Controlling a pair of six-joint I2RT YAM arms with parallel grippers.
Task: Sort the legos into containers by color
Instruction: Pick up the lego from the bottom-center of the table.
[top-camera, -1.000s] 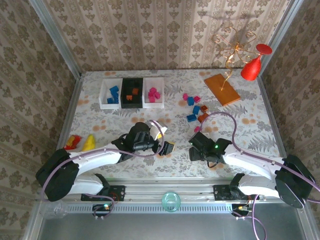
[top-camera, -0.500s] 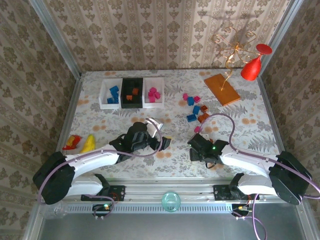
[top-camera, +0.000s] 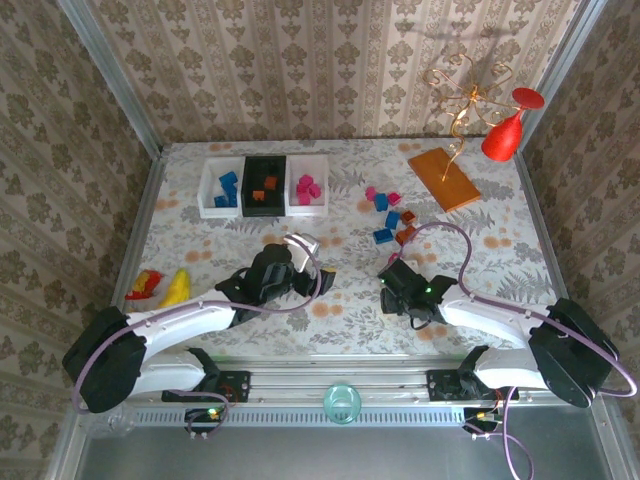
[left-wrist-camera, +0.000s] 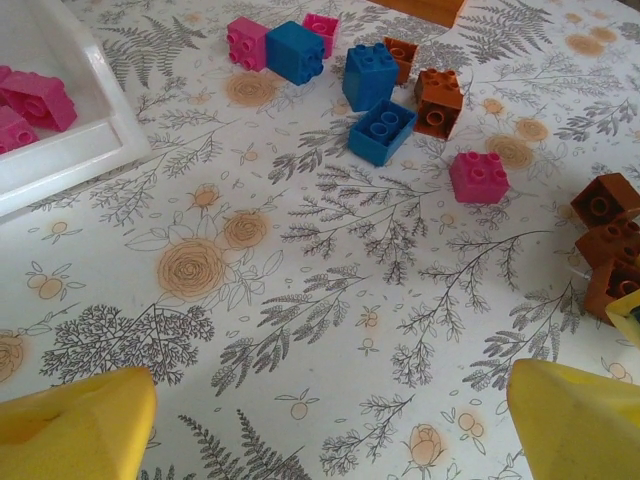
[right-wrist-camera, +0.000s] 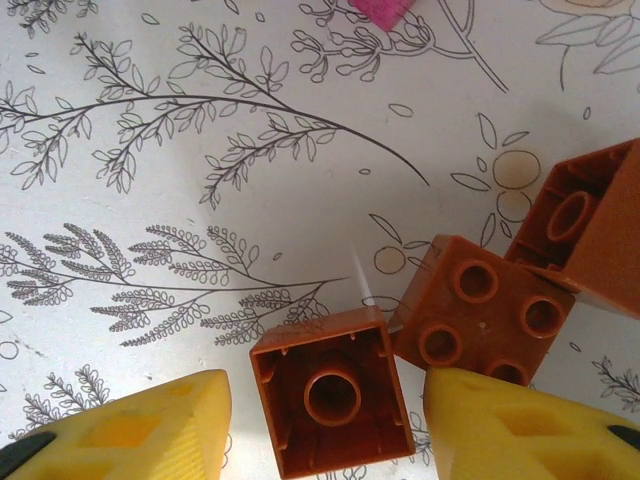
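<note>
Floral table (right-wrist-camera: 180, 130): 1 orange-brown lego (right-wrist-camera: 332, 405), hollow underside up, within spread right tool (right-wrist-camera: 335, 425)

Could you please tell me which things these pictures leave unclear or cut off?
- Top view: the right hand covers the orange-brown bricks beneath it.
- Right wrist view: the pink brick is cut off by the top edge, one orange-brown brick by the right edge.
- Left wrist view: the white tray runs off the left edge, hiding most of its contents.
</note>
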